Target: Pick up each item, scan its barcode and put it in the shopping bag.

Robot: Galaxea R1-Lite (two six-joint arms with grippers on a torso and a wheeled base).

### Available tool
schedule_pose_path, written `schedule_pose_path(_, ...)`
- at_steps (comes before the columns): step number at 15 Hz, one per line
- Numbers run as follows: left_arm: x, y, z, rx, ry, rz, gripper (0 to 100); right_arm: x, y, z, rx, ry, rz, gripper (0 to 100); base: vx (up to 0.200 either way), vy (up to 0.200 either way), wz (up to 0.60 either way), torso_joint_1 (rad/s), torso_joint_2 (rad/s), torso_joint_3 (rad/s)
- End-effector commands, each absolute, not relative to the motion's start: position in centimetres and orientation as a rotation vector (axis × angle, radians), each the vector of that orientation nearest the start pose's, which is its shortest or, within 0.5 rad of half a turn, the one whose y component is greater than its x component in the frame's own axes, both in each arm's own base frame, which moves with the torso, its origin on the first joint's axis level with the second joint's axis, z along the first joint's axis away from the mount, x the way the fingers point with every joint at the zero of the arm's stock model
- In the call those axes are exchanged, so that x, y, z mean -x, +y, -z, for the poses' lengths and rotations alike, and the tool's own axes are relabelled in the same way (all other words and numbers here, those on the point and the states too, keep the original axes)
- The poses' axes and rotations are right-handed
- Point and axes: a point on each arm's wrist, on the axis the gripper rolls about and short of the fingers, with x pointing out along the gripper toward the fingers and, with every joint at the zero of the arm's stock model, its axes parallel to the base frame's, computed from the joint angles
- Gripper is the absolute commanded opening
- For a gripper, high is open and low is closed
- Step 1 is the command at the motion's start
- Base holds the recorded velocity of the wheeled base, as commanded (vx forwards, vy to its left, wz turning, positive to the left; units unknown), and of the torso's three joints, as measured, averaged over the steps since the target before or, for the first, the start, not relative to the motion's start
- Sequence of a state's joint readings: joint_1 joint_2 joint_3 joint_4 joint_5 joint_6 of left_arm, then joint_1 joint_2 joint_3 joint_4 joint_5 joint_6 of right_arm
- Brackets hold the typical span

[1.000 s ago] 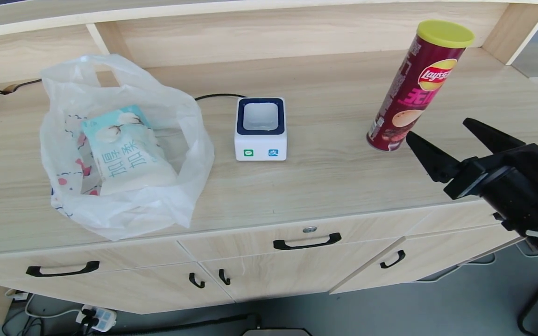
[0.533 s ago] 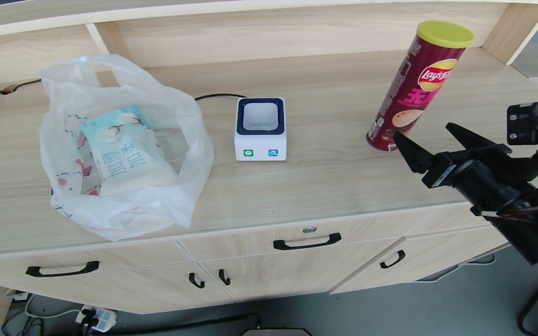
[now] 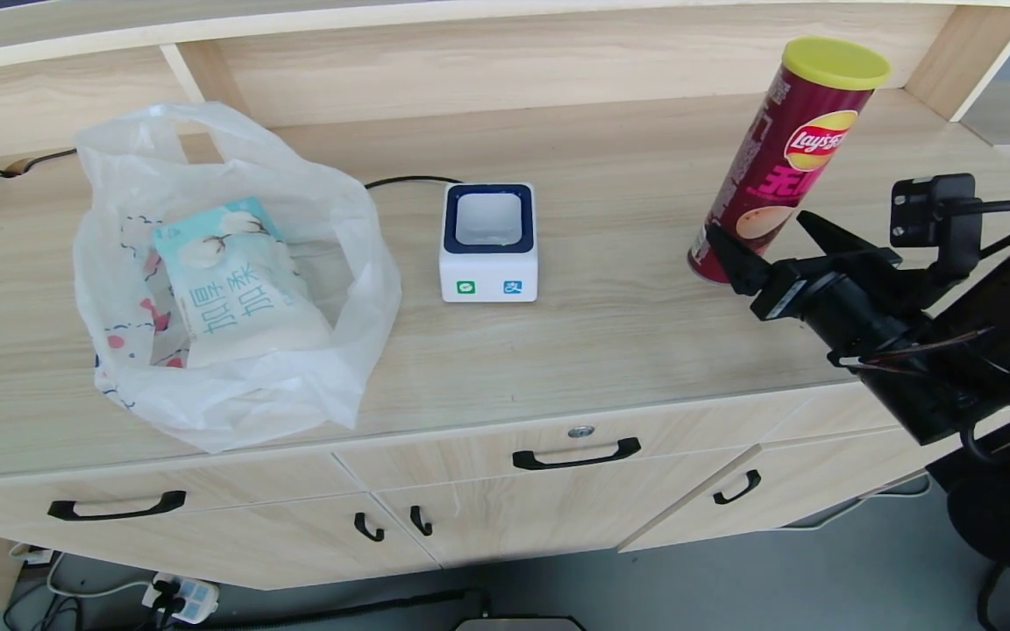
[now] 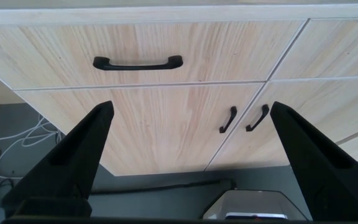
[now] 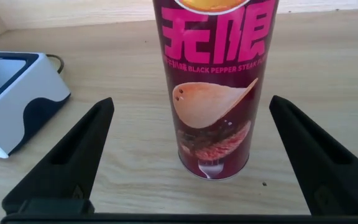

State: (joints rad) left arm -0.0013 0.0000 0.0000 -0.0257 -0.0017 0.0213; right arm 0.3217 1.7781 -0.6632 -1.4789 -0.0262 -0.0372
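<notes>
Resting on one counter (image 3: 610, 350): one chip can (image 3: 777, 166), one scanner (image 3: 489, 241), one bag (image 3: 356, 289).

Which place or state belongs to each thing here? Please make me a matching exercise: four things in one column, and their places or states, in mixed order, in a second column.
Things:
1. chips can
2. scanner
3. tissue pack
4. right hand

Places or states:
A. lying inside the shopping bag
B. open, pointing at the lower part of the chips can
C. standing upright at the right of the counter
D. at the middle of the counter, between the shopping bag and the chips can

Right pairs: 1-C, 2-D, 3-A, 4-B.
</notes>
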Motion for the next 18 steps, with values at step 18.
schedule_pose_path(18, 2.3, 0.0, -7.8, -0.023, -0.026, 0.003, 100, -34.2, 10.3, -21.4, -0.082, -0.435, -0.354, 100, 0.0, 0.0, 0.0, 0.0, 0.0, 0.0)
